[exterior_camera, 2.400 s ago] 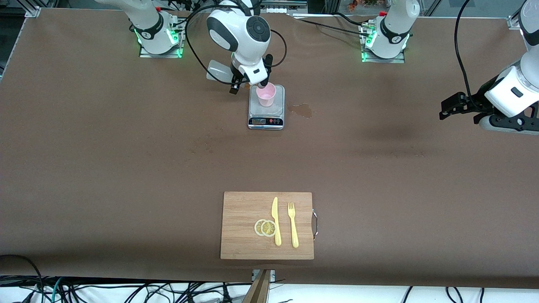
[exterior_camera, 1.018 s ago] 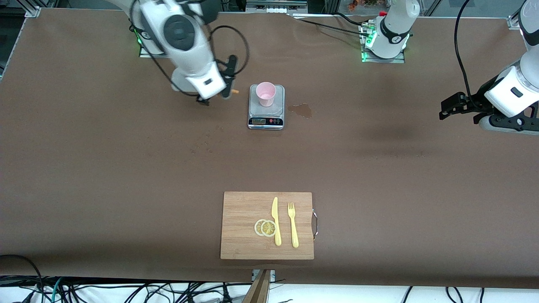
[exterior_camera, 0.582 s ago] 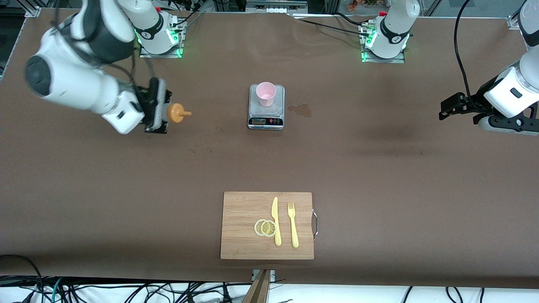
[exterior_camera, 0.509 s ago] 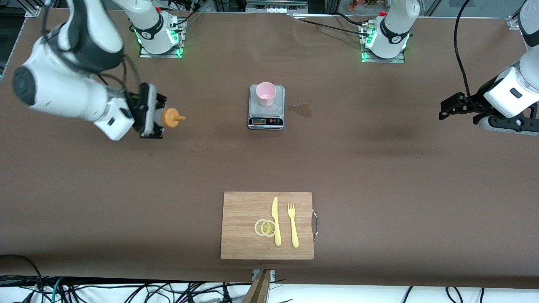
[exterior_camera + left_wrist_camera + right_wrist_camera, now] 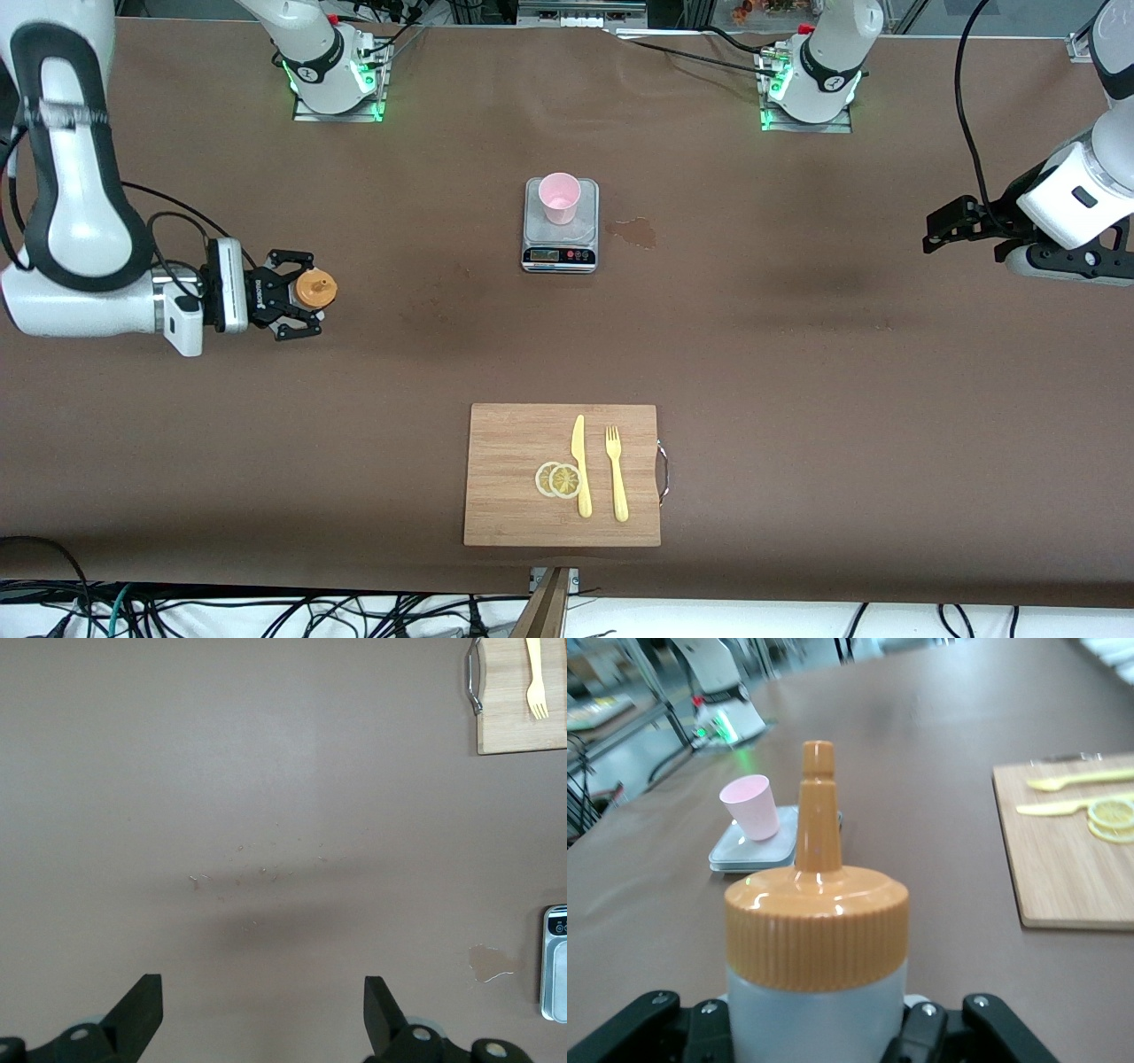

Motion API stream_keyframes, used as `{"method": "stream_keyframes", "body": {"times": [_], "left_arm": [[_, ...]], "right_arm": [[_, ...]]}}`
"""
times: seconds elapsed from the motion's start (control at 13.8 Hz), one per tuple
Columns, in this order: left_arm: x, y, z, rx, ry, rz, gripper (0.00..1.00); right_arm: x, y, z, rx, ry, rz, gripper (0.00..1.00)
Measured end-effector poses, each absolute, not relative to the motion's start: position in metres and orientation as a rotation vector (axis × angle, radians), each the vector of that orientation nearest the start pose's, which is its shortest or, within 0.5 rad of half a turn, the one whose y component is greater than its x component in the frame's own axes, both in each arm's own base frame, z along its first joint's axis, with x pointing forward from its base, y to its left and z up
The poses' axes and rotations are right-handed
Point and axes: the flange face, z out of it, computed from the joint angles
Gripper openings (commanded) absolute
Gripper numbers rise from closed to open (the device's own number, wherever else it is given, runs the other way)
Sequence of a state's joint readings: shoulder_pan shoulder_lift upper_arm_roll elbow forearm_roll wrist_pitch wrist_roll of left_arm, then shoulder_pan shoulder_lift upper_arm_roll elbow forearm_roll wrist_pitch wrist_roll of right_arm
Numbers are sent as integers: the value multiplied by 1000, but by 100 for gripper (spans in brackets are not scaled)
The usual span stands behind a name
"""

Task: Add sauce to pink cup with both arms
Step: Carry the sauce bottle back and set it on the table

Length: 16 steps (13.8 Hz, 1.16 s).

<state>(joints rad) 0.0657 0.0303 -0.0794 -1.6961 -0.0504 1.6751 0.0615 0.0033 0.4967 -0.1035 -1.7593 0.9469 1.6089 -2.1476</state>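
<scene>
The wide table, covered in a matte brown sheet, is carrying a few things that are lying well apart. A small silver kitchen scale with a dark display strip is sitting midway between the two arm bases, and a brownish spill stain is showing on the table just beside it, toward the left arm's end. Much nearer the front camera, a rectangular bamboo cutting board with a metal handle is lying flat close to the table's edge.
</scene>
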Motion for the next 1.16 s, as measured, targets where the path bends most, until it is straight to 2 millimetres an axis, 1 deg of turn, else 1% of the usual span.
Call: {"method": "stream_keyframes", "body": {"times": [0.15, 0.22, 0.44, 0.51, 0.65, 0.8, 0.87, 0.95, 1.02, 1.16], "left_arm": [[566, -12, 557, -3192, 110, 80, 100], [566, -12, 557, -3192, 110, 80, 100], [566, -12, 557, -3192, 110, 80, 100], [566, -12, 557, -3192, 110, 80, 100], [566, -12, 557, -3192, 110, 80, 100], [566, -12, 557, -3192, 110, 80, 100], [566, -12, 557, -3192, 110, 80, 100], [566, -12, 557, -3192, 110, 80, 100], [566, -12, 557, -3192, 110, 80, 100], [567, -12, 557, -3192, 110, 80, 100]], "right_arm": [[605, 22, 238, -1346, -1573, -705, 0], [601, 23, 216, -1293, -1547, -750, 0], [589, 35, 167, -1194, -1468, -888, 0], [584, 38, 156, -1180, -1449, -913, 2], [574, 48, 142, -1156, -1416, -970, 4], [559, 59, 130, -1131, -1397, -1012, 11], [553, 63, 125, -1120, -1397, -1024, 20], [548, 64, 122, -1112, -1398, -1031, 34], [544, 64, 119, -1111, -1393, -1031, 99], [541, 64, 117, -1113, -1383, -1027, 100]]}}
